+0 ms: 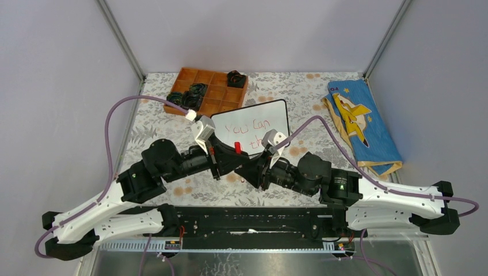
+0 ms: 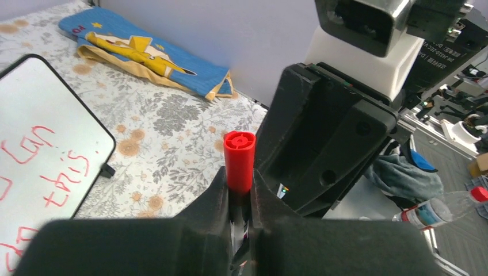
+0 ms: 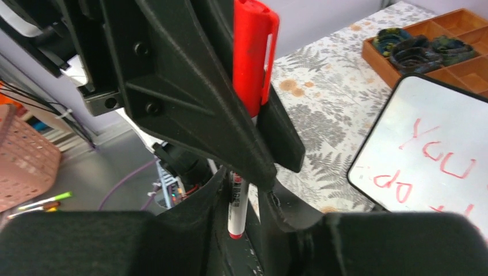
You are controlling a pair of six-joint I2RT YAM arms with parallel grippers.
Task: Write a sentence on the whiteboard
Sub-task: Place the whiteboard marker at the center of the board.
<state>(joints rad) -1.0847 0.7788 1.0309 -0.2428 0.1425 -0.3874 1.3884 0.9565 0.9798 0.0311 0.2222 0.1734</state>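
The left fingers clamp the marker just below its red cap. The right fingers stand narrowly apart around its white barrel; whether they press it cannot be told. The whiteboard, bearing the sentence, lies at the middle of the tabletop.

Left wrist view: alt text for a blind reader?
The left gripper is shut on a red marker, the right arm close beside it. The whiteboard with red writing lies left, a blue cloth beyond.

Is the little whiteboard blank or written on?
Written on. The whiteboard carries a red handwritten sentence: "You can" shows in the top view, "do" and "this" in the wrist views.
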